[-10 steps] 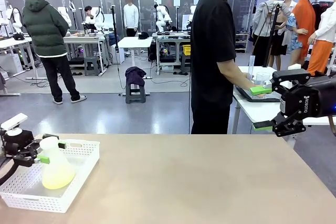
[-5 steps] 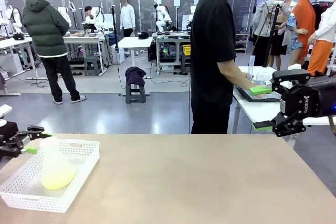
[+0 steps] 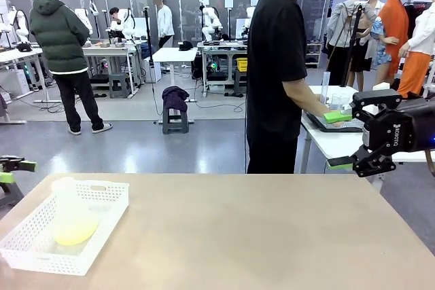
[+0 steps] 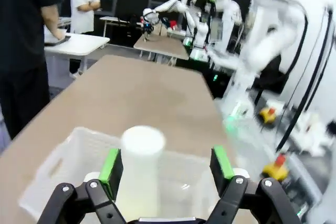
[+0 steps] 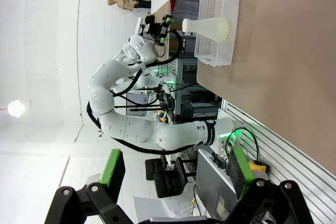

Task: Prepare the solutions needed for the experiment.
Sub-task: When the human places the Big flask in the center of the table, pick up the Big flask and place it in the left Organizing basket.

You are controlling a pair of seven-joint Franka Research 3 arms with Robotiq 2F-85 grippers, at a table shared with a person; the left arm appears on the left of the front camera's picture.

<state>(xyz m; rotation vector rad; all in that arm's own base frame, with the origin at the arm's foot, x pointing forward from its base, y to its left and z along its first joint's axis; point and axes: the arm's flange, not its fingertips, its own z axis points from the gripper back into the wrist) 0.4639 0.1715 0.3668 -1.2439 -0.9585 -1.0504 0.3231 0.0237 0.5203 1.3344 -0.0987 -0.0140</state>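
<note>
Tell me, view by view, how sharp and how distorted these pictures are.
Front view: sharp and evenly lit, flask's pale outline washed out against the white basket. Left wrist view: motion-blurred, flask neck soft between the left claw fingers. Right wrist view: rolled sideways, wide-angle bend, right claw dark against the bright wall.

Bright even overhead light, soft shadows; left wrist view motion-blurred; right wrist view sharp, wide-angle edge distortion.
</note>
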